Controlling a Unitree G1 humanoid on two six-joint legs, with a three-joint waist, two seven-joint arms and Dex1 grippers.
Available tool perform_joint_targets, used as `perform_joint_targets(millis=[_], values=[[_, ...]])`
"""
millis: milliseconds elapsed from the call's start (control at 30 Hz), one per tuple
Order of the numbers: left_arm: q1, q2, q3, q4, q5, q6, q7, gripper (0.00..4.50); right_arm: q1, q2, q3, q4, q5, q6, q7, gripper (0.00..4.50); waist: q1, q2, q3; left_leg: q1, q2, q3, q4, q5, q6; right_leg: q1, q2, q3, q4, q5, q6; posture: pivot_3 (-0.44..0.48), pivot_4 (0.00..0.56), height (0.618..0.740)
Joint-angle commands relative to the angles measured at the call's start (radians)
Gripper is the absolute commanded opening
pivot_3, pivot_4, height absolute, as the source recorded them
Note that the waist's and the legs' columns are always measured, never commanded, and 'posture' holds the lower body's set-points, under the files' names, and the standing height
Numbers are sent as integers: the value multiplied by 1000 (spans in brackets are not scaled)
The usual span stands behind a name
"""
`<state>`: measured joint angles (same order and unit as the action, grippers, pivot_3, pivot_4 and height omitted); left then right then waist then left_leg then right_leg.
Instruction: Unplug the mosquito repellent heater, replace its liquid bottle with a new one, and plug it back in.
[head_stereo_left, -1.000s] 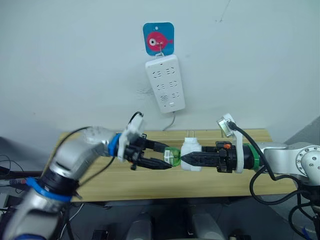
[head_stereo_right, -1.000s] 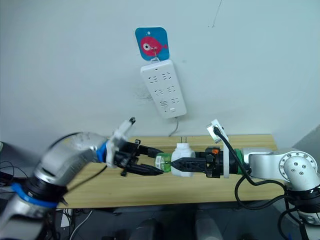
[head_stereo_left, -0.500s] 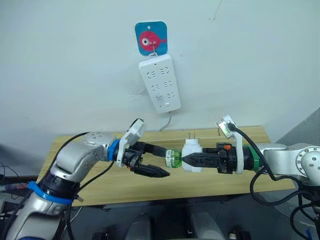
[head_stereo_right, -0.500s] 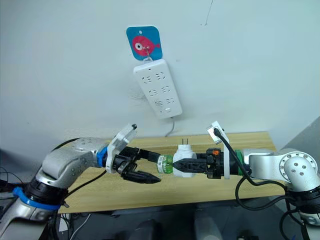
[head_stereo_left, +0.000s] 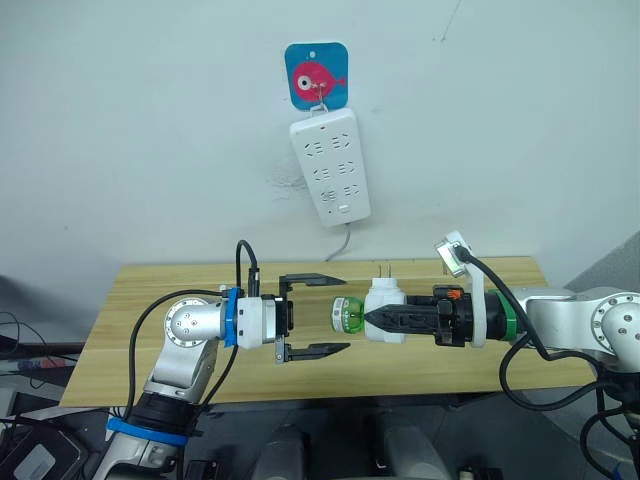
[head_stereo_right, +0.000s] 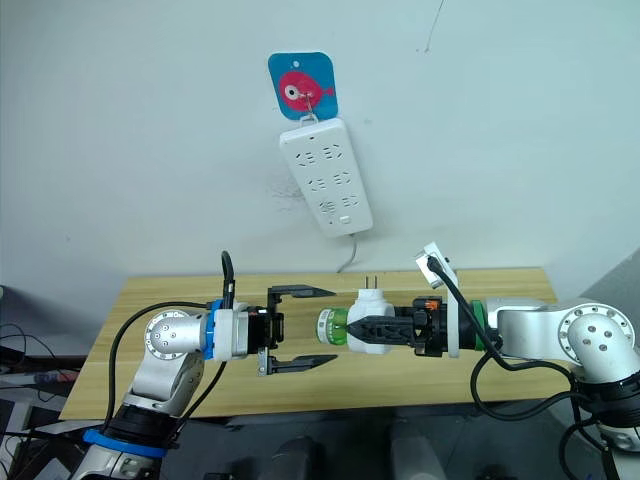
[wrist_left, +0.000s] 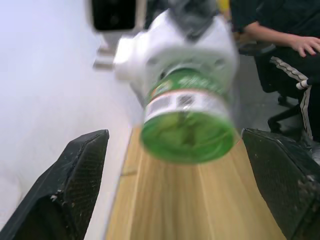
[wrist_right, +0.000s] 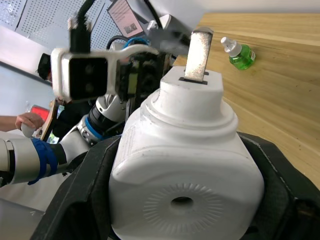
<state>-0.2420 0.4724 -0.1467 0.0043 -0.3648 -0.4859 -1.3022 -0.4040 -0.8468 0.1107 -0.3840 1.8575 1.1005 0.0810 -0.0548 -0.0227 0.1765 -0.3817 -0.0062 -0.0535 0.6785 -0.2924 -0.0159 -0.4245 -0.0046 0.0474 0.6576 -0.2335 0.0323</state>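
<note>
Left pincer (head_stereo_left: 313, 313) — fingers now level and spread apart, opened wider around the green bottle's end since a second ago. Mosquito repellent heater (head_stereo_left: 383, 309) — clamped in right pincer (head_stereo_left: 372, 317) above the desk (head_stereo_left: 130, 300); bottle axis horizontal, pointing to 9 o'clock, prongs toward 12.

The left tool (head_stereo_left: 318, 313) is spread wide, and the green bottle (head_stereo_left: 347, 314) pokes into the gap — its end sits ungripped between the fingertips. The right tool (head_stereo_left: 372, 317) is clamped on the white heater (head_stereo_left: 383, 305), blocking that side. The worktop (head_stereo_left: 150, 300) below has bare room.
</note>
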Motion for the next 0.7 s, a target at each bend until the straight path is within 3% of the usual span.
perform_joint_targets(millis=[33,167,267,433,467,600,633,700], values=[[-15,-20,-13,-7,4,-48,11,4500,-11,2,-16,-12,8,-11,5,3078,0,0,0,0,0,0,0,0,0,0,0,0,0,0,0,-98,145,740],[-39,-33,-19,4,9,-50,25,4500,-12,-1,-16,-11,8,-9,5,3077,-1,0,0,1,0,0,1,0,0,1,2,-1,1,0,0,-98,143,740],[-48,-32,-28,6,10,-41,24,3959,-14,-1,-16,-10,10,-10,4,3077,-3,0,0,1,0,0,1,0,0,1,3,-1,1,0,0,-98,143,740],[-57,-18,-45,-59,-7,45,39,2386,-18,0,-14,-12,12,-10,1,3077,-2,0,0,1,0,0,1,0,0,1,4,-1,1,0,0,-98,145,740],[-56,-3,-44,-81,-19,87,40,2268,-19,-1,-14,-12,11,-10,1,3077,-3,0,0,1,0,0,1,0,0,1,4,-1,1,0,0,-98,145,740],[-58,115,-60,-200,-107,402,13,2269,-20,-1,-15,-14,10,-9,3,3077,-4,0,0,1,1,-1,1,0,0,1,4,-2,1,0,0,-98,145,740],[-65,153,-66,-233,-140,525,22,2269,-21,-3,-16,-15,7,-7,7,3077,-4,0,0,1,0,-1,1,0,0,1,5,-2,2,0,1,-92,149,740],[-138,253,-69,-286,-340,942,73,2269,-22,-6,-16,-23,-8,0,22,3077,-5,-1,1,1,1,-2,1,0,0,1,6,-2,2,-1,2,-88,150,740]])
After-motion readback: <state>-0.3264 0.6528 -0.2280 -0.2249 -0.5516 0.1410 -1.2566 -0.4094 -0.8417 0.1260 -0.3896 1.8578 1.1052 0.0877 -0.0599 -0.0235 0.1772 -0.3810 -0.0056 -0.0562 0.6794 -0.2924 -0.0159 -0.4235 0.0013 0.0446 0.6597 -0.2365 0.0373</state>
